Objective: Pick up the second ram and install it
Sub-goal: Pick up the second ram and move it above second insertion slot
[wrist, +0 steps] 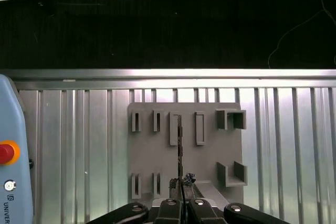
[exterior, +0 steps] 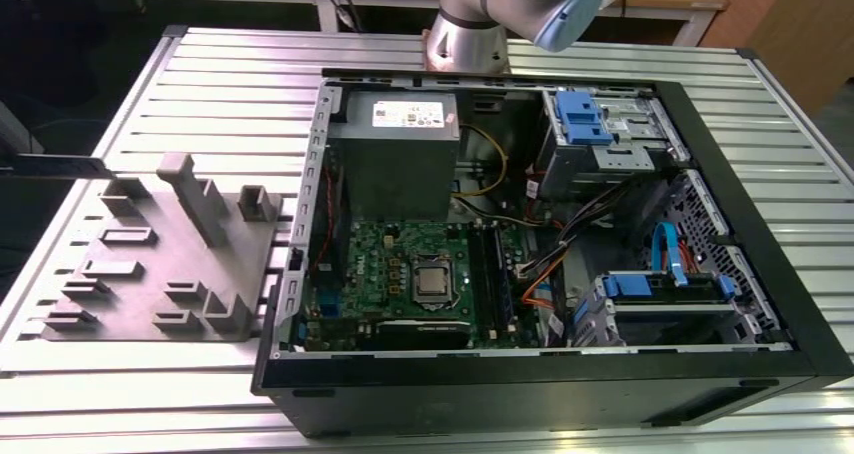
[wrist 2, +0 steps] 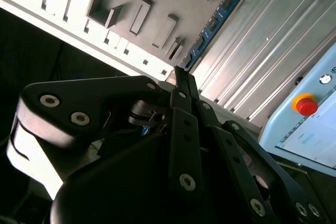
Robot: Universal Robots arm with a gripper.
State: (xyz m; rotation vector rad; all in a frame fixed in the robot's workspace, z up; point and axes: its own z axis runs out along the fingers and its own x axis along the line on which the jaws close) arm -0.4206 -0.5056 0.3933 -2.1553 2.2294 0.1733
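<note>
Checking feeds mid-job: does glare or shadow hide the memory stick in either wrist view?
No. First wrist view: the long thin memory stick, edge-on, stands dark against the evenly lit grey plastic tray; glare streaks the edge of the ribbed metal table. Second wrist view: its blue face is lit, the black gripper shadowed.

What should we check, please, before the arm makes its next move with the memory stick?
1. Gripper shut on the long, thin blue memory stick: ok.
2. Stick clear of the grey plastic slotted tray: ok.
3. Stick straight in the grip: ok.
4. Free black slot on the green motherboard: cannot tell.
5. Black metal computer case open: ok.
</note>
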